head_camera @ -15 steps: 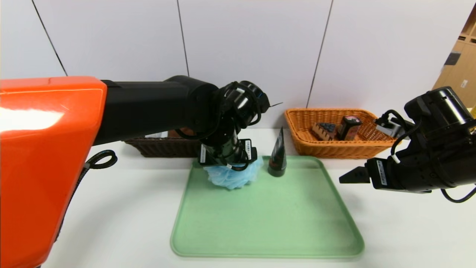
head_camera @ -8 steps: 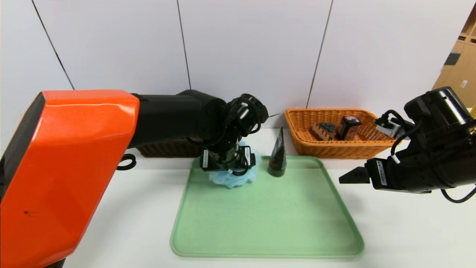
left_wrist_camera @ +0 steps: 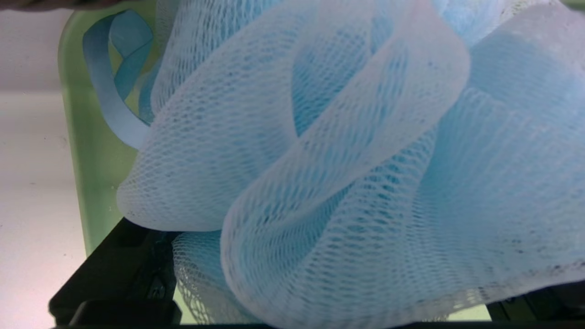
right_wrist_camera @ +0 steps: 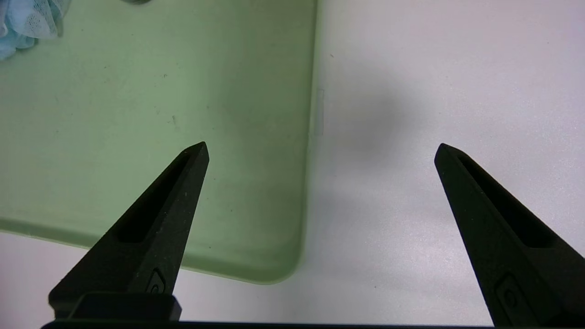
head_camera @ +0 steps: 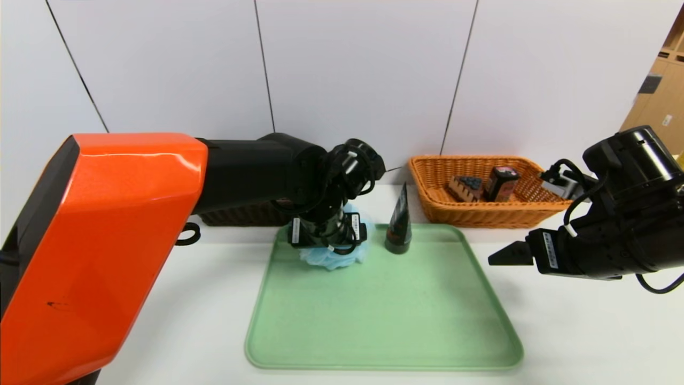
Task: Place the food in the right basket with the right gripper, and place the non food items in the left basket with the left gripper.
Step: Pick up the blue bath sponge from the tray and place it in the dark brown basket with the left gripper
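- While our left gripper (head_camera: 327, 247) presses into the bath puff (head_camera: 334, 256) toward the worktop's far edge, its fingers are spread wide.
- Our right gripper (right_wrist_camera: 320, 151) hangs spread wide, empty, near the right edge.

White table (head_camera: 160, 321): green tray (head_camera: 385, 321), two baskets (head_camera: 443, 211).

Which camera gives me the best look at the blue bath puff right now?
The left wrist view: the bath puff fills it, its mesh folds and ribbon loop sharp. The head view shows only the puff's lower edge on the green tray, beneath the left pincer. The right wrist view catches just a corner of it.
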Robot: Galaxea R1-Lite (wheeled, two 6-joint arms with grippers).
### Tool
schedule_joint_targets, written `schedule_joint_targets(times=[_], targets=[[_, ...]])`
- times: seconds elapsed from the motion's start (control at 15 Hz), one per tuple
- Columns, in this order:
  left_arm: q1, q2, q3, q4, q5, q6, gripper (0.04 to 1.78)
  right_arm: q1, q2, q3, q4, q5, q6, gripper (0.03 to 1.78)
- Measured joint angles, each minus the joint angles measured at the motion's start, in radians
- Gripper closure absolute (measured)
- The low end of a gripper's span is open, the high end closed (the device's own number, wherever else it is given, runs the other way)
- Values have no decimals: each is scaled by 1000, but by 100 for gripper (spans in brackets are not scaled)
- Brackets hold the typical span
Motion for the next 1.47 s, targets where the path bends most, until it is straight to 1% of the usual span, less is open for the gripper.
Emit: schedule_joint_targets(times=[0.07,0.13,0.33,0.47,0.6,0.73,0.93,1.07,1.27,1.47], targets=[[0,-1,0,0,0,0,13,0,0,2,0,0,0,10],[0,-2,0,0,0,0,22,0,-2,6,-1,0,-1,10],[0,-5,0,0,0,-1,70,0,-9,13,0,0,-1,10],[0,-6,0,1,-1,-1,91,0,-10,13,-1,1,-1,10],[0,-13,0,7,-4,-3,108,0,-11,13,-1,1,-1,10],[-1,-39,1,18,-40,0,156,-1,-11,13,-1,1,-1,10],[-6,-100,2,59,-155,4,157,-3,-13,13,-1,3,-1,10],[-6,-145,5,109,-204,4,157,-4,-15,13,-1,4,-1,10],[-6,-220,16,191,-224,2,157,-7,-20,21,-1,5,-1,10],[-6,-309,16,203,-221,6,157,-5,-26,30,-1,6,-1,10]])
